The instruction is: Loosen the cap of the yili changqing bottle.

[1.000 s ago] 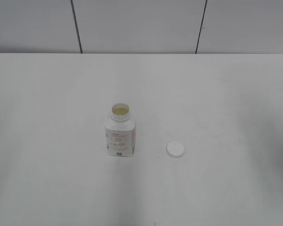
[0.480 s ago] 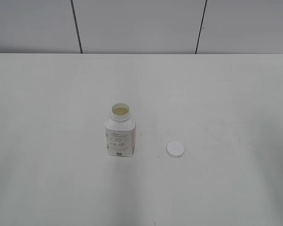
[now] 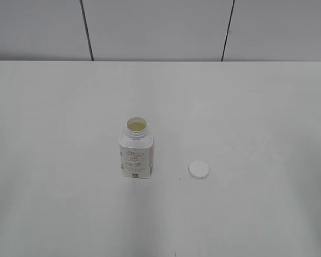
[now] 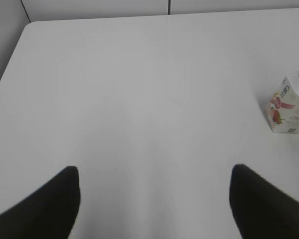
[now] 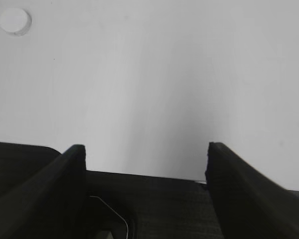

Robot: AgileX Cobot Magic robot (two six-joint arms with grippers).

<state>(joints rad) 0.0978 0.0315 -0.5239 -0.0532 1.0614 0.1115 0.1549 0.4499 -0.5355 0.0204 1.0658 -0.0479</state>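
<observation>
Neither bottle nor cap has moved since a second ago: the cap (image 3: 199, 169) lies off the yili changqing bottle (image 3: 136, 150), far ahead-left of the right gripper (image 5: 145, 149); both it and the left gripper (image 4: 154, 174) gape empty, so staying clear seems best.

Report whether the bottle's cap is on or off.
Off. The cap lies on the table to the right of the upright bottle, whose neck is open.

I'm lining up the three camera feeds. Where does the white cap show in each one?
Exterior view: the cap lies on the table, right of the open bottle.
Left wrist view: not in it; only the bottle at the right edge.
Right wrist view: top left corner.
Shared landmark: the white table.
</observation>
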